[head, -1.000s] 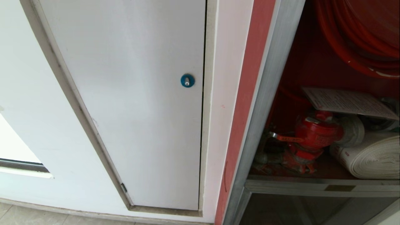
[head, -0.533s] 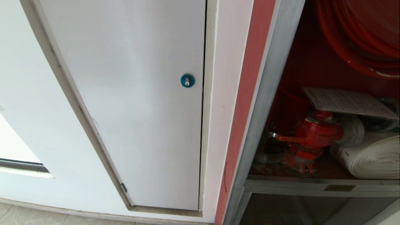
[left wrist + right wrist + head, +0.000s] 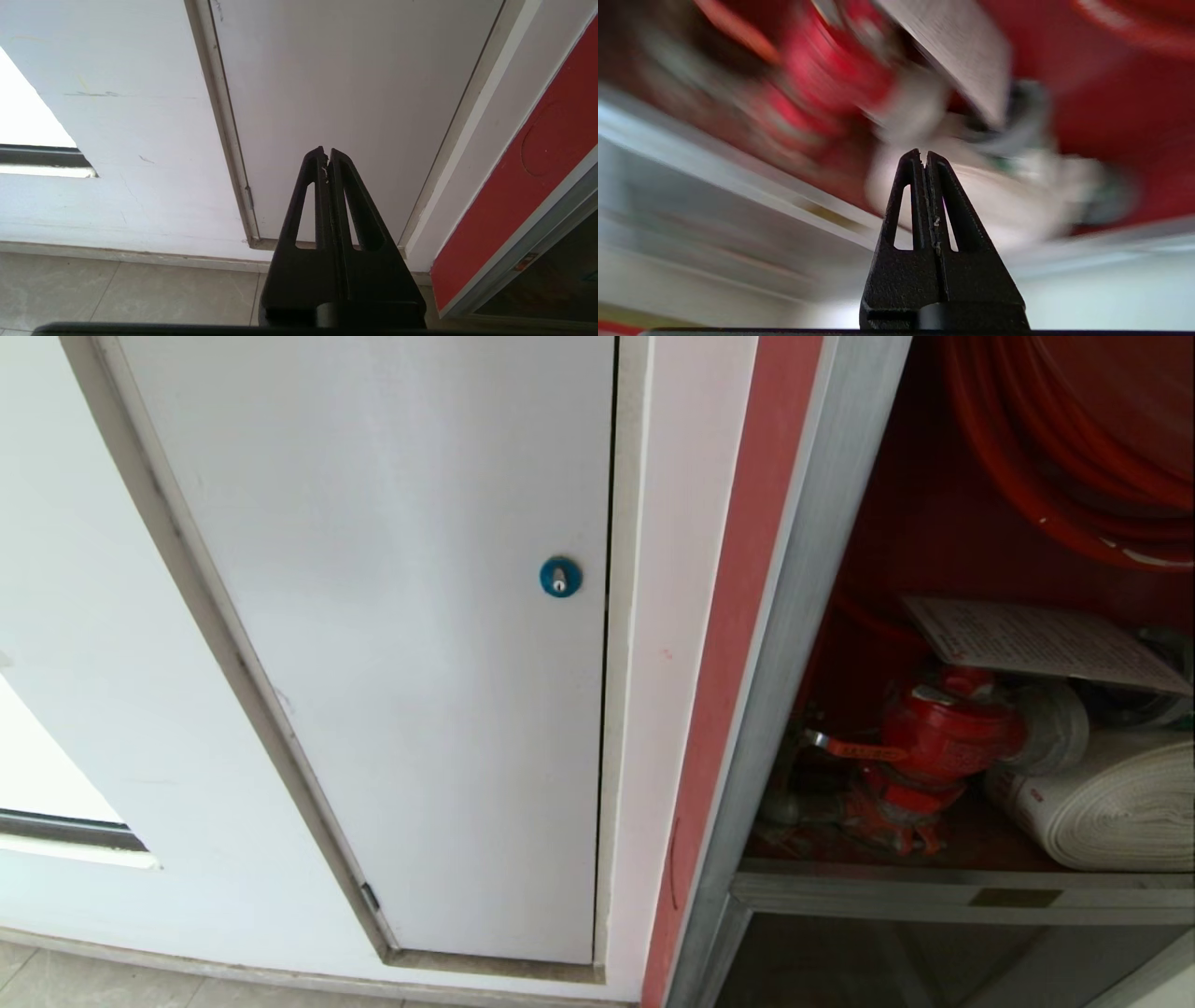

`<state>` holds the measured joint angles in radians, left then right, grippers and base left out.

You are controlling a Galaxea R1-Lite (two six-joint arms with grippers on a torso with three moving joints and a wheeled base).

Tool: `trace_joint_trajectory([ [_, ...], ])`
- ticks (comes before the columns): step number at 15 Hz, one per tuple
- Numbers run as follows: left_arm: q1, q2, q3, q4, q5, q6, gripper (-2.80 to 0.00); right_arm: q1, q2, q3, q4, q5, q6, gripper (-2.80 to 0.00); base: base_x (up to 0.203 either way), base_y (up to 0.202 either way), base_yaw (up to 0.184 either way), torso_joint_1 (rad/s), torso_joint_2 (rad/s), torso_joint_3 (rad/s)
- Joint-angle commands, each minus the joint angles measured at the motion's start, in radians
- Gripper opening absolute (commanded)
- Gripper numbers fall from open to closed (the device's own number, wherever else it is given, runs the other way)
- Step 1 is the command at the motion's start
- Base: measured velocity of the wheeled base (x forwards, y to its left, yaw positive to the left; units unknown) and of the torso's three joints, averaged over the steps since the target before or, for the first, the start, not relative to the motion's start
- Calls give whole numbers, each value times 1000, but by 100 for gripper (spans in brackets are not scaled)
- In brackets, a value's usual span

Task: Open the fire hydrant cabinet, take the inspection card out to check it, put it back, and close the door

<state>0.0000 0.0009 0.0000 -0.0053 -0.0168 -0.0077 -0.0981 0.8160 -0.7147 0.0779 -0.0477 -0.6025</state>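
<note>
Cabinet [image 3: 794,616] open; inspection card [image 3: 1036,639] atop valve [image 3: 934,737], hose roll [image 3: 1111,803].

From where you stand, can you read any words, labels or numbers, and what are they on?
None can be read.
Card: dense lines of print, too small to read.
Red valve handle: dark lettering, too small.
Hose roll: small red mark at its left end, illegible.
Brass plate on the crossbar: nothing legible.
Blue lock: no text.

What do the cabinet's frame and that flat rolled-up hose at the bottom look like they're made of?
The cabinet frame looks like brushed aluminium or steel: silver-grey, with a dull streaked sheen. The rolled hose seems to be woven fabric: off-white, matte, wound in flat layers whose edges show.
</note>
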Motion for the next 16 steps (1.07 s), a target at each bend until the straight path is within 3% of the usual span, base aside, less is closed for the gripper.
trace_joint_trajectory([
  [1,0,1,1,-1,0,0,-280,0,5,-6,-3,30,215,-280,0,0,0,0,0,0],
  [5,0,1,0,-1,0,0,-280,0,13,-35,-4,69,578,-280,0,0,0,0,0,0],
  [9,0,1,0,-1,0,0,-280,0,-105,51,16,122,615,-280,0,0,0,0,0,0],
  [16,0,1,2,-1,0,0,-280,29,-285,191,17,121,644,-280,0,0,0,0,0,0],
])
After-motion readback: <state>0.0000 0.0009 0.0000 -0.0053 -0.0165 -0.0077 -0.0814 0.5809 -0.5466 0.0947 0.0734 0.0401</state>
